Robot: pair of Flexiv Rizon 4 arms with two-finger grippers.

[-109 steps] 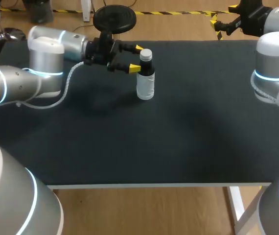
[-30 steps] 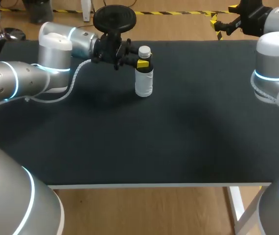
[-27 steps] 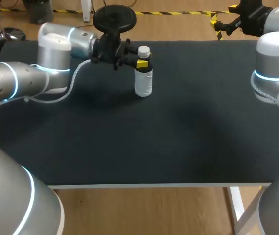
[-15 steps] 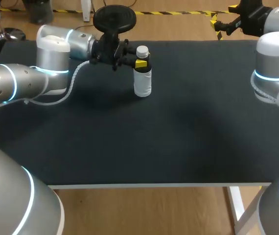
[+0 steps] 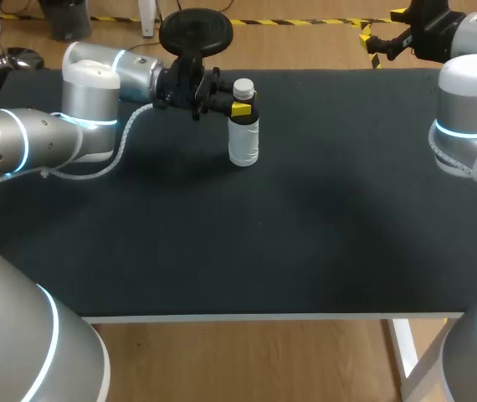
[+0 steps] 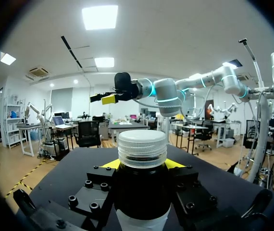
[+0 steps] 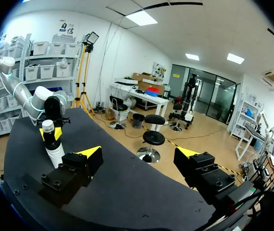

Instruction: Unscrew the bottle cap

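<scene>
The left arm [image 5: 79, 109] came in from 9 o'clock along the far side of the black table [image 5: 305, 243]. Its left gripper [image 5: 237, 107] was clenched on the dark neck of a small plastic bottle [image 5: 243, 144], one yellow tip showing on the near side just under the cap. In the left wrist view both yellow fingertips [image 6: 109, 164] pressed the neck from either side.

The bottle stood upright at about 12 o'clock from the table's centre, near the far edge. Its lower body was wrapped in a white label and its upper part dark; what it held could not be told. The ribbed white cap [image 6: 142, 147] sat on top, screwed on and free of the fingers.

Off at 2 o'clock, past the table's far edge, the right gripper [image 7: 139, 154] hung released, its fingers wide apart and holding nothing, well away from the bottle.
</scene>
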